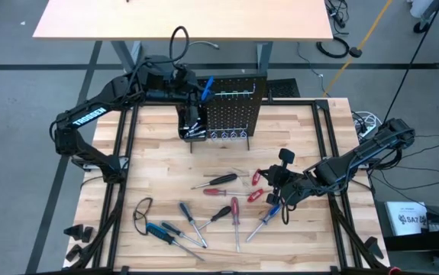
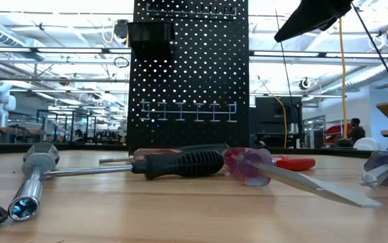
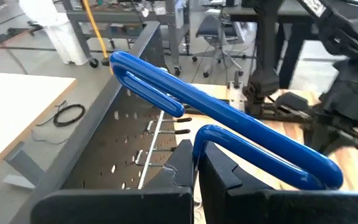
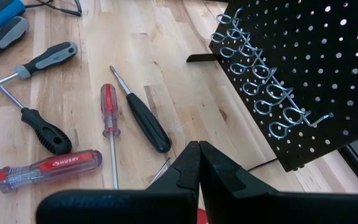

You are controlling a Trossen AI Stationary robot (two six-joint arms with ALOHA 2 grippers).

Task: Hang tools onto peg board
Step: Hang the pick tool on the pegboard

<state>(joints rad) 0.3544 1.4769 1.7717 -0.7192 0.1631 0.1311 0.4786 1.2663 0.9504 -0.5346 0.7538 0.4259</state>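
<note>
- Nearest in my left wrist view, my left fingers (image 3: 195,163) are clenched on the blue-handled tool (image 3: 222,118). Its looped blue grips run on a slant from the lower right of that frame up toward the upper left, crossing over my fingertips.
- Just past the blue loops lies the peg board (image 1: 234,107), its top edge and hooks (image 3: 150,140) directly beyond the tool. From above, my left fingers sit at the board's upper left corner, with the blue handle tipped toward its top rail.
- I judge the coming move turns on this: the tool's long axis lies steeply across the board's top edge, so a loop must come onto a hook from above.
- My right fingers (image 1: 288,191) are closed on nothing, well above the counter (image 1: 166,153) in the lower right of the overhead frame, beside the red-handled pliers (image 1: 259,177).
- The other screwdrivers (image 1: 204,218) lie scattered at lower centre, well apart from the board; my left arm is much the nearer to it.
</note>
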